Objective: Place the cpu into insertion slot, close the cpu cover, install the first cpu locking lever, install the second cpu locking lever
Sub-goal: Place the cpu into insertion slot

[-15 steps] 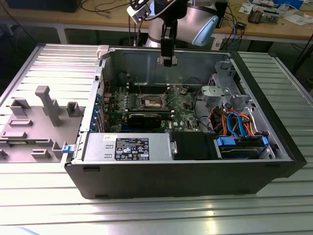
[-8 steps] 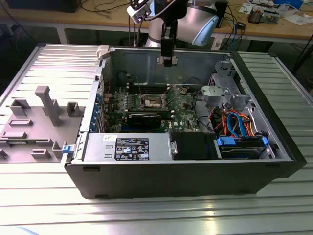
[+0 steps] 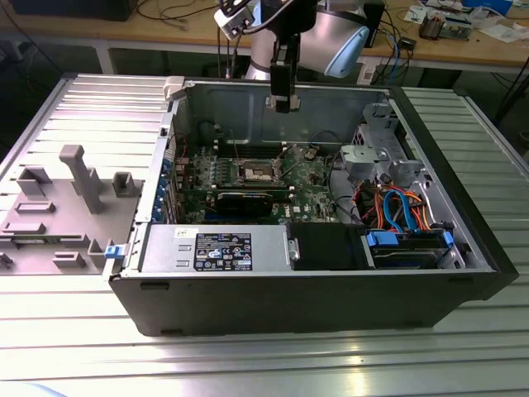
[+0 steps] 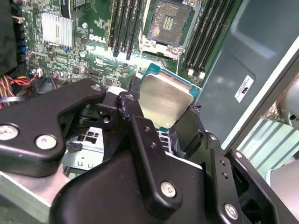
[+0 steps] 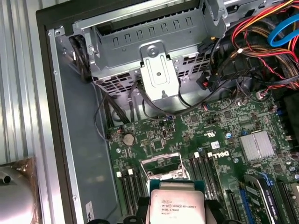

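Silver-topped cpu, one, pinched between the gripper's fingers, small print on its lid, held over the green motherboard near one bare insertion slot

The arm hangs vertically, wrist downward, its fingers clamped on the cpu.
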`<action>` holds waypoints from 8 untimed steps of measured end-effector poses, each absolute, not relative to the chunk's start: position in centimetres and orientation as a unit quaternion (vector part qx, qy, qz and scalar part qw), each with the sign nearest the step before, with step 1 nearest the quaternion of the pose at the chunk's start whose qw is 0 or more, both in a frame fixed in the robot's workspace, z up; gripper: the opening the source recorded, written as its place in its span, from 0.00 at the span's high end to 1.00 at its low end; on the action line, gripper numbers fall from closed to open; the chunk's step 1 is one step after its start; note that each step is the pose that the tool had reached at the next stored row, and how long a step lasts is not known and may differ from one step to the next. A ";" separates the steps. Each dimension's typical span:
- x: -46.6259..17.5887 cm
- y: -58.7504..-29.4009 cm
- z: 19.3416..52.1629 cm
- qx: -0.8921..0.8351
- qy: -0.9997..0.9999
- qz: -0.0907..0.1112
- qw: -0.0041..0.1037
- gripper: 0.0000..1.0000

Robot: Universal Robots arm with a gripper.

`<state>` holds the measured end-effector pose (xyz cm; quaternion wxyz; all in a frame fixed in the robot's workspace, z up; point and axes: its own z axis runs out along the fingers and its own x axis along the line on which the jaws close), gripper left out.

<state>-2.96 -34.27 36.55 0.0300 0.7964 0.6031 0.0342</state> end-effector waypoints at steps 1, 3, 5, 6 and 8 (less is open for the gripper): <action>-3.0 -34.3 36.5 0.801 0.597 0.034 0.030 0.46; -3.0 -34.3 36.5 0.806 0.590 0.034 0.031 0.46; -3.0 -34.3 36.5 0.799 0.599 0.034 0.030 0.46; -3.0 -34.3 36.5 0.794 0.606 0.034 0.030 0.46; -3.0 -34.3 36.3 0.781 0.623 0.035 0.029 0.46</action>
